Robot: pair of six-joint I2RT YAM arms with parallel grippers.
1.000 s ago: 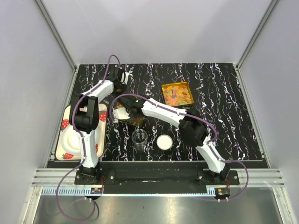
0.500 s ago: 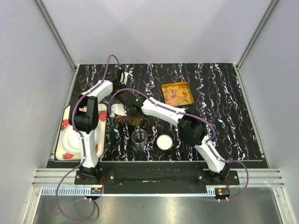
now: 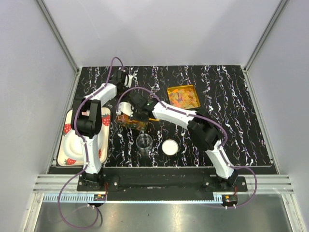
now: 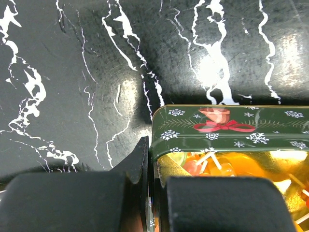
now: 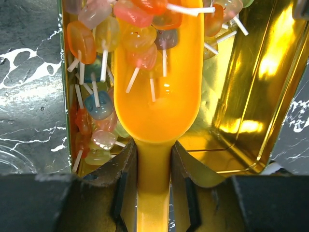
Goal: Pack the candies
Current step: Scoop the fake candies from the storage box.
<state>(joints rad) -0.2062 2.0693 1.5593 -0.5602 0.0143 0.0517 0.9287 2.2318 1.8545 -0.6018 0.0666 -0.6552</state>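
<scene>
Pinching one wall of the green tin [image 4: 227, 128], the left end effector [image 4: 149, 193] is sitting with its fingers drawn together on that thin metal edge. One finger is lying outside by the snowflake print and the other inside over the gold lining. The right end effector [image 5: 153, 179] is gripping the scoop [image 5: 161, 111] by its narrow handle, its fingers closed against both sides.

The scoop's bowl is hanging over the tin's inside, carrying a heap of candies [image 5: 140, 29] with white sticks. More candies are lying packed along the tin's left wall in the right wrist view, some touching the scoop's side. On the scoop's other side the gold floor is showing bare up to the opposite wall, so the bowl is getting room on that side only.

In the top view the two arms are meeting over this tin at the left-centre of the surface [image 3: 241, 121]. A jar [image 3: 144, 141] is standing just nearer the arm bases than the tin, with a white lid [image 3: 169, 147] beside it, not touching. The other tin [image 3: 170, 97], full of candies, is sitting to the right, apart from the green one. A plate [image 3: 72, 145] is lying at the surface's left edge beside the left arm. Right of the other tin, the surface is lying open to its right edge.
</scene>
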